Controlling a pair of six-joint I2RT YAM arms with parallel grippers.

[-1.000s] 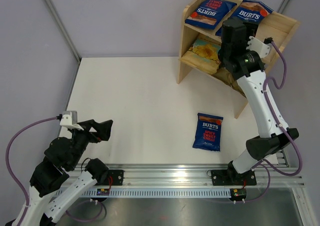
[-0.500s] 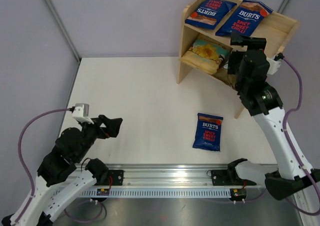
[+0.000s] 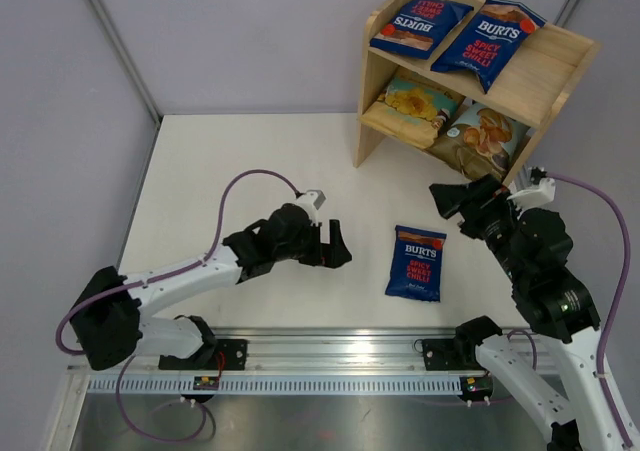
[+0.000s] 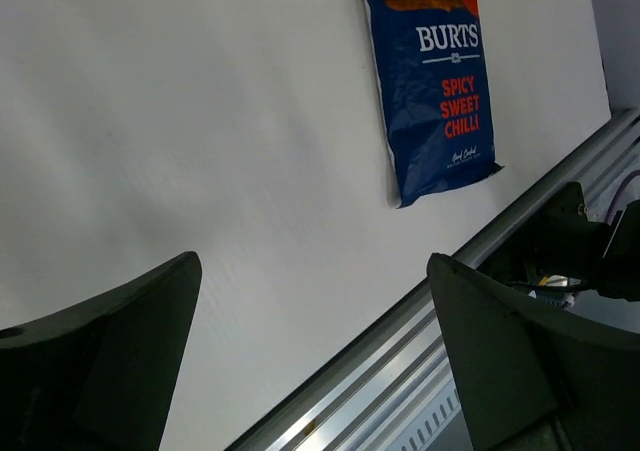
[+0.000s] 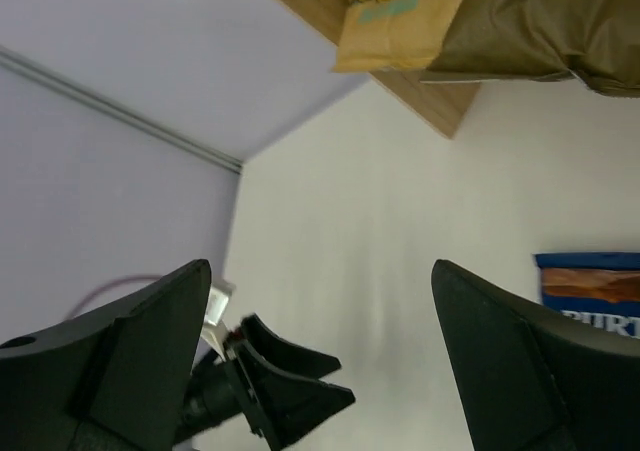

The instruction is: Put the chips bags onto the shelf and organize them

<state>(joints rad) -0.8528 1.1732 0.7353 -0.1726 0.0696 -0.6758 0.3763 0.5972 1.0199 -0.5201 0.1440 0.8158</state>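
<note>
Lying flat on the table (image 3: 250, 171), the loose bag (image 3: 416, 262) looks light, crinkly and slippery, so it is best pinched at its top seam. Left gripper (image 3: 338, 246) and right gripper (image 3: 450, 199), both near it, have fingers apart and empty.

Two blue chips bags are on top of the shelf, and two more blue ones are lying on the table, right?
Not quite. Only one blue bag lies on the table, as the top external view shows. The left top bag and the right top bag do sit on top of the shelf, just as you said.
</note>
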